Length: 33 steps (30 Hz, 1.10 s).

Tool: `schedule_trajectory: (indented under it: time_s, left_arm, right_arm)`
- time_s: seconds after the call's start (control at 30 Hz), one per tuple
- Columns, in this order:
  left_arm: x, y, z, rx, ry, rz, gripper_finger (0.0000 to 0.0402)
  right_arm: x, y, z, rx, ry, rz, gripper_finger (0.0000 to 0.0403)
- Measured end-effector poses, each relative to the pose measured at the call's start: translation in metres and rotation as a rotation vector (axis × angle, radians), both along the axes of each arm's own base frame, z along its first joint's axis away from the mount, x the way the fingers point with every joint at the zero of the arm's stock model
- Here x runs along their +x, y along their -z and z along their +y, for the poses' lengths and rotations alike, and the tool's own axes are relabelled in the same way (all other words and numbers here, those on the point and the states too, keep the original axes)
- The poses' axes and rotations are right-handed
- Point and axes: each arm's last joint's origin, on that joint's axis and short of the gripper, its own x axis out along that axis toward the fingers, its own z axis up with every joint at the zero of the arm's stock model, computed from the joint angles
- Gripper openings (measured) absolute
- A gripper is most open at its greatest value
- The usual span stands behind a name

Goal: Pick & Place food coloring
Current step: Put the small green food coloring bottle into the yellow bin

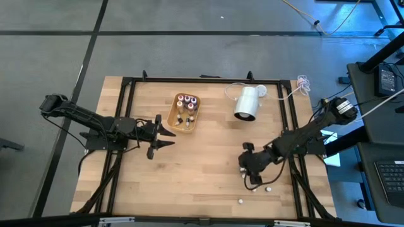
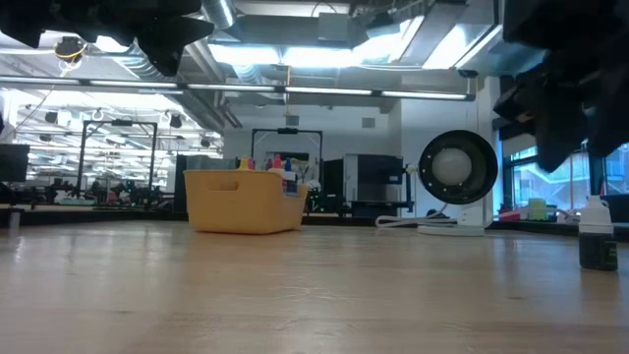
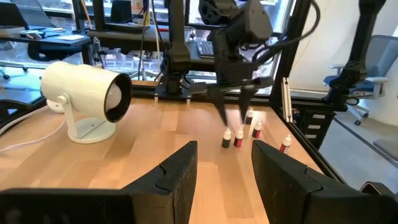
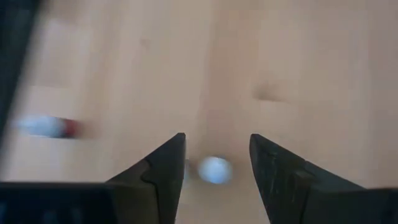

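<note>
Several food coloring bottles stand in an orange tray [image 1: 183, 112] at the table's far middle. More food coloring bottles [image 3: 238, 138] with white caps stand loose on the wood near the front right. My right gripper [image 1: 248, 171] hovers over them, open and pointing steeply down. In the right wrist view a white cap [image 4: 215, 169] shows between its fingers with a gap on each side. A red-bodied bottle [image 4: 46, 126] lies blurred off to one side. My left gripper [image 1: 169, 138] waits open and level, just on the near side of the tray.
A large white cylinder [image 1: 246, 103] lies on its stand at the far right, its cord trailing to the table's edge. A black frame [image 1: 129, 82] rims the table. One dark-bodied bottle [image 2: 597, 236] stands close to the low camera. Bare wood lies in the middle.
</note>
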Motion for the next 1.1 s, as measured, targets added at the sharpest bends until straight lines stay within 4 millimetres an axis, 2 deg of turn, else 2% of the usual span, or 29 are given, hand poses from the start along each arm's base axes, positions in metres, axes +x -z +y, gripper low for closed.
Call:
schedule_trajectory:
  time_s: [0.13, 0.37, 0.67, 0.9, 1.1]
  left_arm:
    - [0.0, 0.0, 0.001, 0.002, -0.024, 0.0, 0.0148]
    - [0.0, 0.001, 0.001, 0.003, -0.027, 0.005, 0.0148]
    - [0.0, 0.003, 0.001, 0.009, -0.027, 0.027, 0.0148]
    - [0.0, 0.003, 0.001, 0.009, -0.028, 0.028, 0.0148]
    - [0.0, 0.003, 0.001, 0.009, -0.027, 0.028, 0.0148]
  right_arm:
    - [-0.007, 0.003, 0.001, -0.138, -0.008, 0.007, 0.0174]
    - [-0.009, 0.004, 0.006, -0.164, -0.049, -0.006, 0.0169]
    - [-0.004, 0.024, 0.009, -0.204, -0.054, 0.064, 0.0168]
    - [-0.002, 0.031, 0.011, -0.188, -0.047, 0.095, 0.0168]
    - [0.0, 0.037, 0.013, -0.177, -0.061, 0.118, 0.0142]
